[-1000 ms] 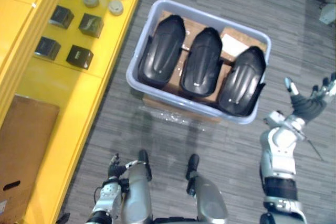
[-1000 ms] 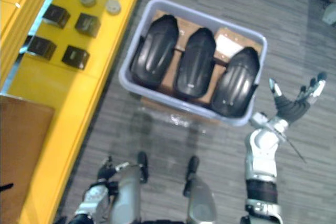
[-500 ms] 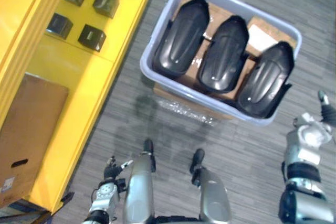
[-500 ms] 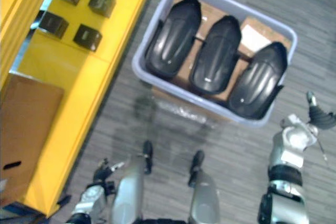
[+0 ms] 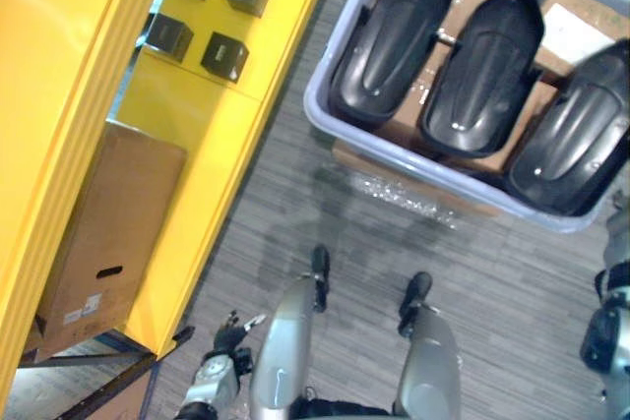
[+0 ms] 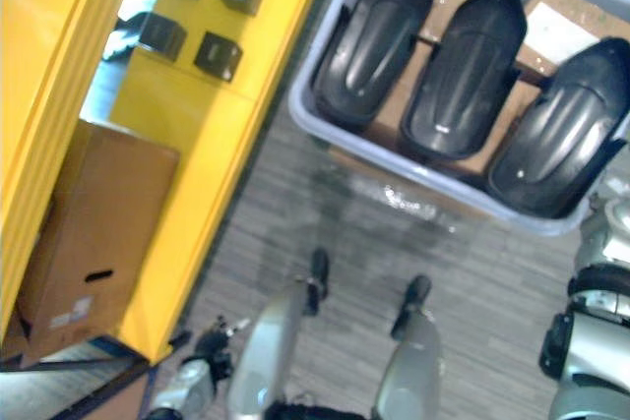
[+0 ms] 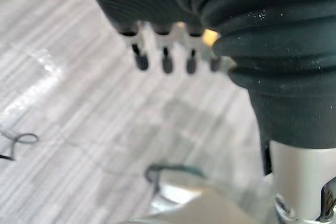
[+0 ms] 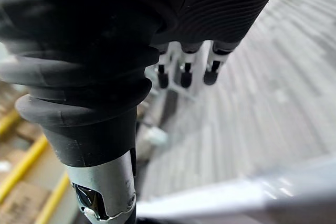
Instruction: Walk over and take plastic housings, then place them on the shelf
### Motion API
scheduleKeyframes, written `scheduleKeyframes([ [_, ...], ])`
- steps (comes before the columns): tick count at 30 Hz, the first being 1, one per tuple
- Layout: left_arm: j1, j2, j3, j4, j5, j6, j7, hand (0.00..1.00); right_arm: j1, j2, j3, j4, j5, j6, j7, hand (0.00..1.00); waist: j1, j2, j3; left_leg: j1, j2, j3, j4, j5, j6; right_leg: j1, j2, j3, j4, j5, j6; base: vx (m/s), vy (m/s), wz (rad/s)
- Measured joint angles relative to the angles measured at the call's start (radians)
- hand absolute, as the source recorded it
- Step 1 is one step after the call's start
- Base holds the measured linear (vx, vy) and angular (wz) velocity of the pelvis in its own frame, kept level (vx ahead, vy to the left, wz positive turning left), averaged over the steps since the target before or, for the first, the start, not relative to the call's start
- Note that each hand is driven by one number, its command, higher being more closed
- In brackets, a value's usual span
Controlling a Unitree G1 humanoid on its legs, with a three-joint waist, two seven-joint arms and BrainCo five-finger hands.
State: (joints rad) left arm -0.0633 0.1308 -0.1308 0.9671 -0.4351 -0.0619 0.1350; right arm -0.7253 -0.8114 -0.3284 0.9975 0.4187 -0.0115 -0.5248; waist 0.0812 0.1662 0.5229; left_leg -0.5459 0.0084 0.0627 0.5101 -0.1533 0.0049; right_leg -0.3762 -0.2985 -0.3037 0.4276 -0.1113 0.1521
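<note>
- Left eye view: the whole picture has shifted since a second ago, so the head camera has moved, not the things. The lavender bin (image 5: 317,107) sits nearer, its corner just beside the front edge of the yellow shelf (image 5: 197,145). Three black plastic housings (image 5: 482,71) lie side by side in it, untouched. I judge the walk-up nearly done and no pick begun.
- Right eye view: small black boxes (image 6: 219,54) sit toward the shelf's front edge and a cardboard box (image 6: 94,233) stands on its lower level. Grey striped floor (image 6: 285,213) lies between.
- Left wrist view: the left hand (image 7: 165,64) hangs over the floor with fingers straight and empty.
- Right wrist view: the right hand (image 8: 181,74), held out a second ago, now hangs with fingers straight, spread apart and empty.
</note>
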Motion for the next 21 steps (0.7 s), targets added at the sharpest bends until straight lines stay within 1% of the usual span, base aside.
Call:
scheduleKeyframes([
  [2,0.005,-0.003,0.001,0.0,-0.005,0.006,-0.008,0.0,-0.023,-0.024,0.035,0.001,-0.001,0.033,0.027,0.0,0.0,0.007,0.0,0.0,-0.01,0.001,-0.014,0.013,0.001,-0.012,-0.012,0.0,0.016,-0.005,-0.001,-0.02,-0.005,0.08],
  [3,0.006,-0.003,0.001,0.0,-0.009,0.007,-0.011,0.0,-0.03,-0.025,0.037,0.001,-0.001,0.039,0.032,0.0,0.0,0.007,0.0,0.0,-0.011,0.001,-0.018,0.015,0.0,-0.014,-0.013,0.0,0.018,-0.005,-0.002,-0.02,-0.025,0.06],
  [5,0.01,-0.003,0.001,0.0,-0.028,0.006,-0.03,0.0,-0.042,-0.031,0.063,0.003,-0.003,0.052,0.072,0.0,0.002,0.007,0.0,0.0,-0.013,-0.001,-0.027,0.023,-0.001,-0.021,-0.016,0.0,0.028,-0.008,-0.005,-0.01,-0.028,0.04],
  [10,0.013,-0.008,0.001,0.0,-0.028,0.003,-0.034,0.0,-0.048,-0.042,0.116,0.004,-0.051,0.053,0.117,0.0,0.004,0.013,-0.004,-0.002,-0.023,-0.007,-0.028,0.029,0.0,-0.026,-0.03,-0.007,0.05,-0.018,-0.004,-0.01,-0.012,0.08],
  [12,0.013,-0.013,0.001,0.0,-0.028,-0.001,-0.037,0.0,-0.058,-0.046,0.118,0.006,-0.052,0.057,0.124,0.0,0.004,0.024,-0.011,-0.018,-0.026,-0.021,-0.023,0.031,0.001,-0.028,-0.031,-0.025,0.051,-0.019,-0.005,-0.01,0.001,0.16],
  [14,0.013,-0.014,0.001,0.0,-0.029,-0.002,-0.042,0.0,-0.073,-0.046,0.131,0.019,-0.052,0.067,0.135,0.0,0.014,0.024,-0.011,-0.019,-0.025,-0.022,-0.022,0.032,0.001,-0.029,-0.031,-0.026,0.053,-0.02,-0.005,0.0,0.0,0.04],
  [15,0.013,-0.015,0.001,0.0,-0.031,-0.002,-0.043,0.0,-0.082,-0.047,0.144,0.025,-0.051,0.087,0.136,1.0,0.017,0.024,-0.011,-0.02,-0.026,-0.024,-0.021,0.032,0.001,-0.029,-0.031,-0.027,0.054,-0.02,-0.006,0.0,0.0,0.0],
  [16,0.013,-0.015,0.001,0.0,-0.031,-0.002,-0.043,0.0,-0.085,-0.047,0.145,0.025,-0.052,0.097,0.135,1.0,0.018,0.024,-0.011,-0.022,-0.026,-0.024,-0.02,0.032,0.001,-0.029,-0.031,-0.028,0.054,-0.02,-0.006,0.0,-0.004,0.03],
  [18,0.013,-0.015,0.002,0.0,-0.032,-0.002,-0.052,0.0,-0.098,-0.057,0.144,0.029,-0.05,0.148,0.138,1.0,0.018,0.024,-0.011,-0.029,-0.025,-0.027,-0.012,0.032,0.001,-0.031,-0.031,-0.031,0.054,-0.02,-0.006,0.01,0.0,0.03],
  [19,0.013,-0.014,0.003,0.0,-0.032,-0.002,-0.056,0.0,-0.104,-0.063,0.142,0.033,-0.05,0.162,0.138,1.0,0.018,0.024,-0.011,-0.03,-0.026,-0.028,-0.012,0.032,0.001,-0.031,-0.031,-0.032,0.054,-0.02,-0.006,0.01,0.003,0.03],
  [20,0.013,-0.014,0.004,0.0,-0.032,-0.002,-0.063,0.0,-0.109,-0.078,0.14,0.043,-0.049,0.188,0.143,1.0,0.02,0.024,-0.011,-0.031,-0.026,-0.028,-0.011,0.032,0.001,-0.03,-0.031,-0.033,0.054,-0.02,-0.006,0.0,0.0,0.0],
  [21,0.013,-0.014,0.005,0.0,-0.031,-0.002,-0.066,0.0,-0.112,-0.083,0.135,0.059,-0.043,0.219,0.164,1.0,0.02,0.024,-0.011,-0.031,-0.025,-0.029,-0.011,0.032,0.001,-0.029,-0.03,-0.035,0.054,-0.02,-0.006,0.0,0.0,0.0],
])
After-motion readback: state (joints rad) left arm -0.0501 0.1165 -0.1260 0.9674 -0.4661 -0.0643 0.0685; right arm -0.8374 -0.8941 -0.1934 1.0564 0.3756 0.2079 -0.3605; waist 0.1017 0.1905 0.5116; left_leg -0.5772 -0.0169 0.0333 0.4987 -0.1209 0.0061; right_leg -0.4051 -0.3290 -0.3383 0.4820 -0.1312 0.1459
